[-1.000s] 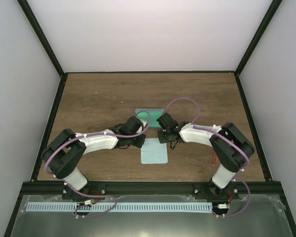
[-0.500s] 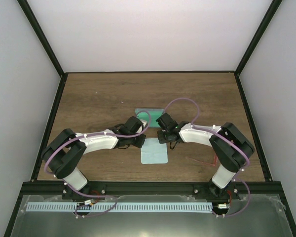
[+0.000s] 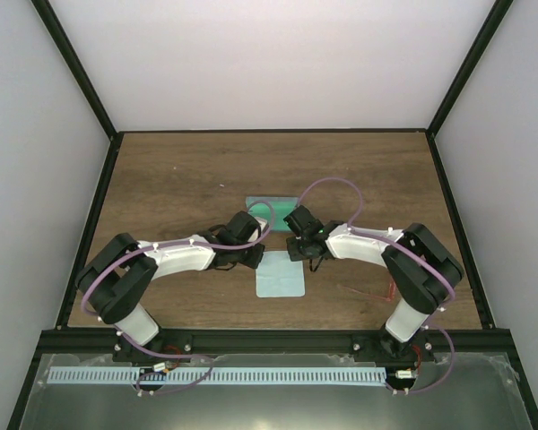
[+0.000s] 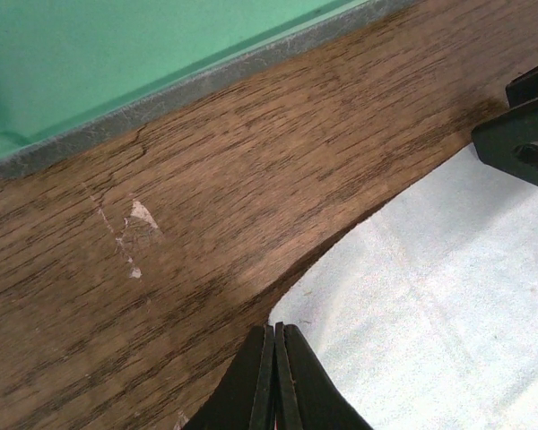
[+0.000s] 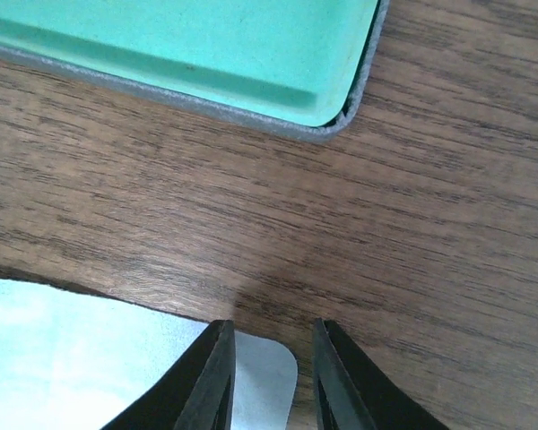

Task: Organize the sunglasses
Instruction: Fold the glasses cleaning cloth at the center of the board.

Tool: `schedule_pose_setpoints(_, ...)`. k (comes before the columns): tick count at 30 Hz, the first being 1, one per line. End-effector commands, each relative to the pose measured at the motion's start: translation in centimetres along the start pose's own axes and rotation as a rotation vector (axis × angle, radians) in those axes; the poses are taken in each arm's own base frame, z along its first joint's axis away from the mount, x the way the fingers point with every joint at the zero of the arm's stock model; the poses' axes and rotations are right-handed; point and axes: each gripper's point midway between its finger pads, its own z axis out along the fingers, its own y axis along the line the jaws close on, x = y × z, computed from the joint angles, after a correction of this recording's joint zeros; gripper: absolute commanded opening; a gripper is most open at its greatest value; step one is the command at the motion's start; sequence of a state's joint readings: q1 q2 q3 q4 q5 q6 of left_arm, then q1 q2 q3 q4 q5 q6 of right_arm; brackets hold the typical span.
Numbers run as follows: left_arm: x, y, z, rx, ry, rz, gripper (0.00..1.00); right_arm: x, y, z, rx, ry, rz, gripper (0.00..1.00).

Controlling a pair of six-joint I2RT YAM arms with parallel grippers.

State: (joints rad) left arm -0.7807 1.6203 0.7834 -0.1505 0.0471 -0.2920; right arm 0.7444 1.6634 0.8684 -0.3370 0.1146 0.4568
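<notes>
The sunglasses [image 3: 377, 292] show only in the top view, as a thin red wire shape on the wood beside the right arm's base, clear of both grippers. A pale blue cloth [image 3: 281, 276] lies between the arms, just in front of the open case [image 3: 271, 208] with its green inside. My left gripper [image 4: 276, 328] is shut on the cloth's [image 4: 430, 296] far left corner, and that edge casts a shadow on the wood. My right gripper [image 5: 271, 339] is open, with the cloth's [image 5: 90, 358] far right corner lying loose between its fingers.
The case's grey rim and green lining [image 5: 206, 45] lie a short way beyond both grippers, also seen in the left wrist view as the case [image 4: 117, 54]. Black frame bars border the wooden table [image 3: 179, 179]. The right gripper's black fingers [image 4: 520, 134] reach into the left wrist view.
The right gripper's jaws have parted, letting the cloth's corner lie free between them. The left gripper has stayed shut and both arms have barely moved.
</notes>
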Motion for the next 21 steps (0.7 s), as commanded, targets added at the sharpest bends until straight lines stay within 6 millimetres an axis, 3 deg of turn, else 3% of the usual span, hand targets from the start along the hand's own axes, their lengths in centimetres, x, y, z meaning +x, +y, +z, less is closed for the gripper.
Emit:
schedule_pose_setpoints(1, 0.12, -0.22, 0.43, 0.007, 0.007, 0.001, 0.04, -0.45, 0.42, -0.93, 0.002, -0.021, -0.013, 0.26)
schedule_pose_setpoints(15, 0.11, -0.14, 0.45, 0.004, 0.008, -0.001, 0.04, 0.33, 0.6, -0.31, 0.013, 0.012, -0.036, 0.21)
schedule_pose_setpoints(21, 0.12, -0.22, 0.4, 0.005, 0.008, 0.001, 0.04, 0.32, 0.73, -0.14, 0.013, 0.014, -0.041, 0.07)
